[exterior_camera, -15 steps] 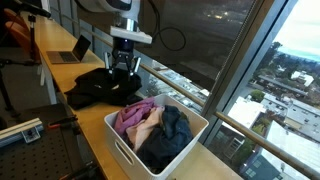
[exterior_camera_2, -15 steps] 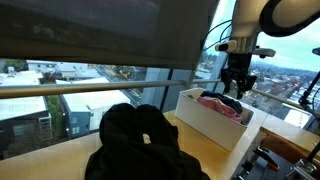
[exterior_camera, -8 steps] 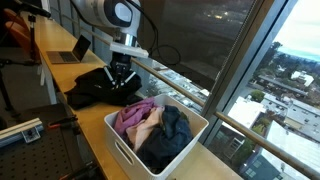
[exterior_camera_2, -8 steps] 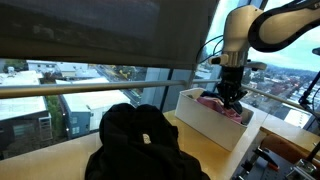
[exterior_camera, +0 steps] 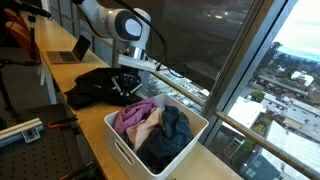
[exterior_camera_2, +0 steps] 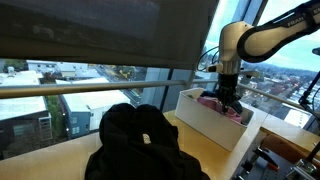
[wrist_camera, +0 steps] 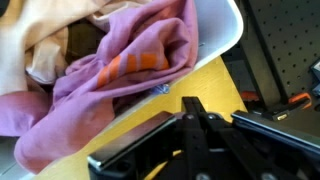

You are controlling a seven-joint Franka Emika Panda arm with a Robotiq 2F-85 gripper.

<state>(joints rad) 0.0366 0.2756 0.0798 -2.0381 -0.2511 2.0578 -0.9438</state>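
In an exterior view the gripper (exterior_camera: pixel 126 88), black metal on a white arm, hangs at the far left corner of the white plastic basket (exterior_camera: pixel 135 160), a rounded rectangular tub with smooth walls. The purple garment (exterior_camera: pixel 130 117), soft and crumpled, is heaped in the basket's left part, just below the gripper and a little nearer. Beside it lie a peach cloth (exterior_camera: pixel 150 128) and a dark blue cloth (exterior_camera: pixel 175 135). A rumpled black pile (exterior_camera: pixel 95 85) sits on the wooden table (exterior_camera: pixel 55 65) to the left of the gripper, and a laptop (exterior_camera: pixel 72 50) stands farther back. The fingers are too small here to show how they stand.

In an exterior view the gripper (exterior_camera_2: pixel 229 100) stands over the basket (exterior_camera_2: pixel 210 125), above the purple garment (exterior_camera_2: pixel 212 100), which shows only as a pinkish fold above the rim. The black pile (exterior_camera_2: pixel 140 148) fills the near foreground. The rim hides whether the tips touch cloth.

In the wrist view the gripper (wrist_camera: pixel 190 104) comes in from the bottom, dark and blurred. Its fingers look pressed together with nothing between them. The purple garment (wrist_camera: pixel 120 85), a soft knit with orange stripes, droops over the basket's glossy rim (wrist_camera: pixel 225 30), just beyond and left of the tips. They are close, but contact cannot be made out. The peach cloth (wrist_camera: pixel 40 50) is cut off at the top left. The yellowish table (wrist_camera: pixel 215 85) shows between rim and gripper.
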